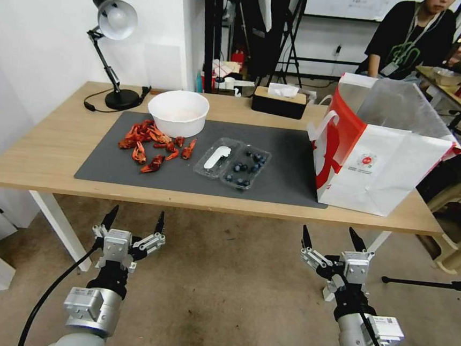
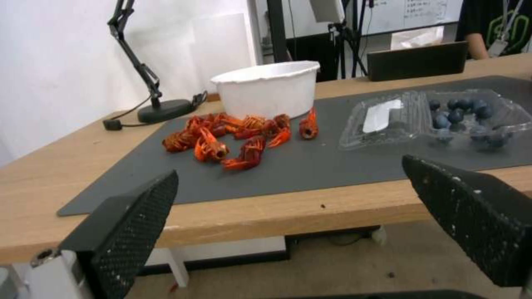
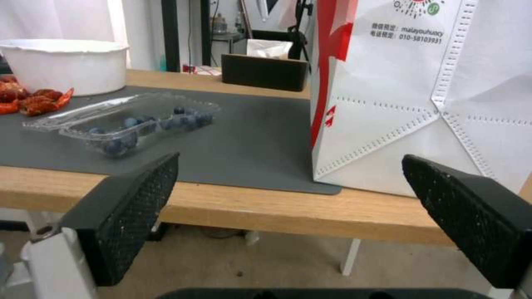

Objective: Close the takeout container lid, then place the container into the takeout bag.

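The left gripper (image 1: 133,224) is held level, higher than the table top and in front of the table's near edge, toward its left half, its fingers (image 2: 133,224) spread wide and holding nothing; the right gripper (image 1: 331,240) is held likewise before the near edge toward the right half, its fingers (image 3: 130,211) also spread and empty. Beyond them, the takeout container (image 1: 246,167) is lying open on the dark mat (image 1: 290,167), near the mat's middle and closer to its near edge, with blueberries (image 1: 240,167) sitting in the tray half. The lid (image 1: 217,158) is lying flat beside the tray on the side toward the crayfish (image 1: 152,144) and the white bowl (image 1: 177,113), label up. Each half's long axis is running roughly from the near edge toward the far edge, tilted a little to the right, with the hinge between the halves following the same line. The takeout bag (image 1: 381,170) is standing upright at the table's (image 1: 44,151) right end, mouth open, well apart from the container. The thin clear plastic could likely slip or flex under a pinch, spilling berries, and the light bag may tip if nudged.
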Robot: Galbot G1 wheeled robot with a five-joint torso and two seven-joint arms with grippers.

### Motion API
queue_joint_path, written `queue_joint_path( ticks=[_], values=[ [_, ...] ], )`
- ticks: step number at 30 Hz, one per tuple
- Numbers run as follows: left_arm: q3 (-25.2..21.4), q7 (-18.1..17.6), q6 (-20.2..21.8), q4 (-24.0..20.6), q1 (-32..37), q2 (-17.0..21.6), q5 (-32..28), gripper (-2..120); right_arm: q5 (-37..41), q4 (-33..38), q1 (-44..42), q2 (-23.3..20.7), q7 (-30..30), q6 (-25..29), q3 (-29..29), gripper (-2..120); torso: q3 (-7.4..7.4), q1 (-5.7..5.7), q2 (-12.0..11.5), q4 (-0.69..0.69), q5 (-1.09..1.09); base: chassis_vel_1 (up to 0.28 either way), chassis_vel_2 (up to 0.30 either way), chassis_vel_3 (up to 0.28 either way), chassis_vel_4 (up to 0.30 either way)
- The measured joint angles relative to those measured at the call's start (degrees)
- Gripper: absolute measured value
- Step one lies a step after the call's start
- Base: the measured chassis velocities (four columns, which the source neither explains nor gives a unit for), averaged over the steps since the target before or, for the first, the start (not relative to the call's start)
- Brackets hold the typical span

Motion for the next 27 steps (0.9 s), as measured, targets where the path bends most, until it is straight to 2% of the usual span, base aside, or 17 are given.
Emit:
queue_joint_path(
  ticks=[24, 27],
  values=[
    [0.04, -0.02, 0.05, 0.0, -0.04, -0.01, -0.08, 100, 0.02, 0.0, 0.04, 0.0, 0.01, -0.07, 0.0, 100, 0.0, 0.0, 0.0, 0.0, 0.0, 0.0, 0.0, 0.0, 0.0],
    [0.72, -0.35, 1.39, 0.03, -0.84, -0.36, -1.29, 100, 0.45, 0.01, 0.62, 0.0, 0.19, -0.99, 0.09, 100, 0.0, -0.01, 0.0, 0.01, 0.02, 0.0, 0.0, 0.0, 0.0]
  ],
)
